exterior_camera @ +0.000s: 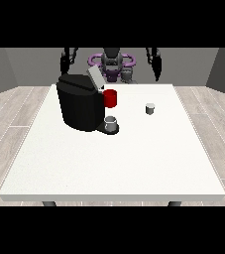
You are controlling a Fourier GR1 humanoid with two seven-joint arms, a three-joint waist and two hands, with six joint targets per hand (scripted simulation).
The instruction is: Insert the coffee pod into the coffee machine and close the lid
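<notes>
Presently, risk: the pod [150, 108] is small and light, so a clumsy pinch could tip or roll it; the lid [95, 78] stands raised and could be knocked shut early. Pod: grey, upright, on the table [134, 163], well right of the machine [80, 104]. Hand at view's right [157, 69] and hand at view's left [64, 62]: raised, holding nothing; finger spread cannot be told.

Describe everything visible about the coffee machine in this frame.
The coffee machine is a black, boxy block standing upright on the left half of the white table. Its grey lid is tilted up, open. A red part projects from its right side, above a dark base holding a small grey cup. No hand touches it.
</notes>
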